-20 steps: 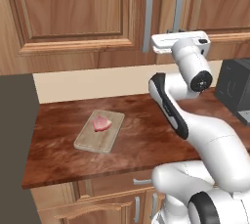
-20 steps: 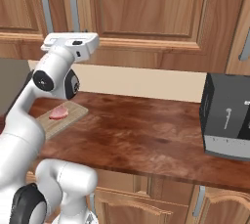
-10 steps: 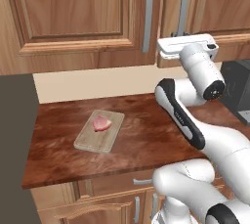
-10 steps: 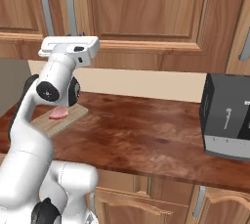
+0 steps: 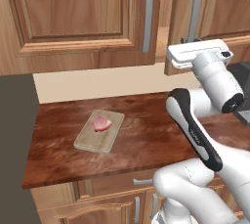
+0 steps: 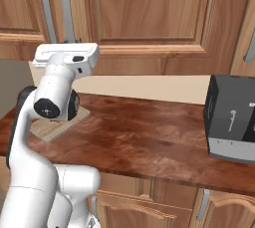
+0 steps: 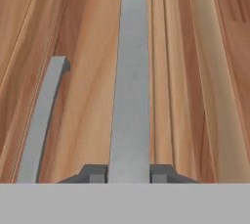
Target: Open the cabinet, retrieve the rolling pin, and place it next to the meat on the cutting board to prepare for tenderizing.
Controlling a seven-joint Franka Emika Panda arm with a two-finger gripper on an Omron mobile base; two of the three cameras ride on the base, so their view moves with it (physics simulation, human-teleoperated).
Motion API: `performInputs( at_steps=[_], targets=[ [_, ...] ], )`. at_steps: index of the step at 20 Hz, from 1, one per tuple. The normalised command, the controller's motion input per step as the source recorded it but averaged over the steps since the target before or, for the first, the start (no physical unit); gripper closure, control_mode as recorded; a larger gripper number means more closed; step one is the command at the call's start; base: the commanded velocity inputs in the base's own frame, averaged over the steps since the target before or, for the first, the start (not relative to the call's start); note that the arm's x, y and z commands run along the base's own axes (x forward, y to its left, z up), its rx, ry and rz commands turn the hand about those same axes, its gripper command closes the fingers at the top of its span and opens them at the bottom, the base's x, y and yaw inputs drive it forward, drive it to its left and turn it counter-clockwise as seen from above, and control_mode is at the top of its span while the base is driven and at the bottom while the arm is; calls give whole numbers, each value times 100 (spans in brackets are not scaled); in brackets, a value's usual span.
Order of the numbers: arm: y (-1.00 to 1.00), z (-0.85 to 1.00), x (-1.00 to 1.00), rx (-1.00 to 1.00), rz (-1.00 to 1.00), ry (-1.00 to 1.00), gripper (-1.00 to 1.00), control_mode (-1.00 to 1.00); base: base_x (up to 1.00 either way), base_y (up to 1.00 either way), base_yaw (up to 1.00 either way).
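The gripper is clamped on the long grey bar handle of the cabinet, a warm brown raised-panel door standing slightly ajar. Well below the gripper and to its left, the small pink-red meat lies on the pale tan cutting board.

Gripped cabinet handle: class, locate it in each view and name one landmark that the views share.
Left base view: handle upper right, above the gripper.
Right base view: upper left.
Hand view: centre, between the fingertips.
Landmark: the second handle, just left of it.
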Motion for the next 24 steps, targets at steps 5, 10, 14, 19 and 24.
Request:
performInputs(
  at_steps=[5,10,14,19,24],
  targets=[
    [-9,0,-57,2,5,0,100,-100,0,0,0],
    [-25,0,-48,1,5,0,100,-100,0,0,0],
    [-38,0,-42,0,5,0,100,-100,0,0,0],
    [-43,0,-43,0,3,0,100,-100,0,0,0],
    [-32,-6,-29,0,0,0,-100,-100,0,0,0]
  ],
)
